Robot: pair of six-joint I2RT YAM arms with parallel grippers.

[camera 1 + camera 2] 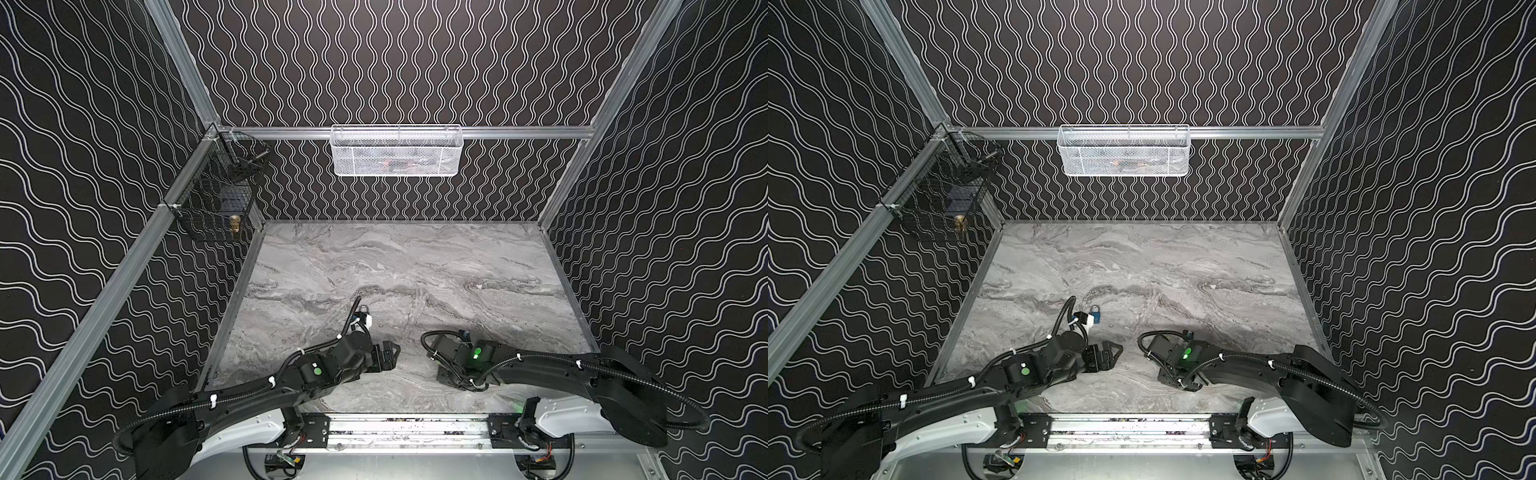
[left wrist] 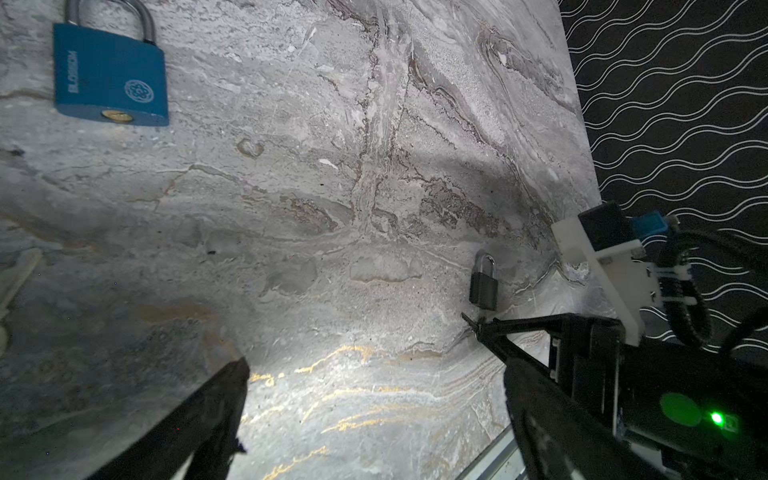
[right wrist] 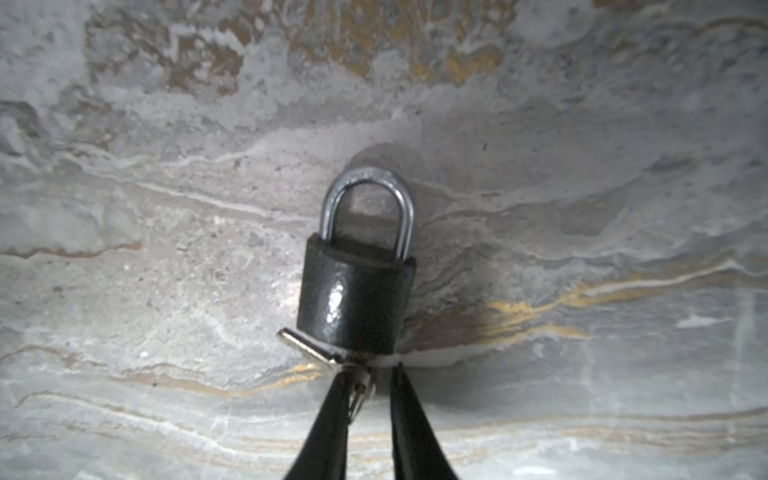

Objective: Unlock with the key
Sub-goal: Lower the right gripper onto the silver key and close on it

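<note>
A small black padlock (image 3: 355, 299) with a silver shackle lies flat on the marble table (image 3: 166, 249). A silver key (image 3: 362, 384) sits at the keyhole end of the lock. A second silver key (image 3: 307, 347) juts out sideways beside it. My right gripper (image 3: 370, 374) has its thin fingers close around the first key. One finger touches it and a narrow slit shows beside the other. In the left wrist view the same padlock (image 2: 483, 286) lies just off the right gripper's tip. My left gripper (image 2: 374, 374) hovers wide open and empty. The right arm (image 1: 478, 353) hides this lock in both top views.
A blue padlock (image 2: 110, 75) lies on the table by the left wrist, also seen in a top view (image 1: 1095, 314). A white mesh basket (image 1: 397, 151) hangs on the back wall. A black wire basket (image 1: 220, 199) hangs on the left rail. Patterned walls enclose the table.
</note>
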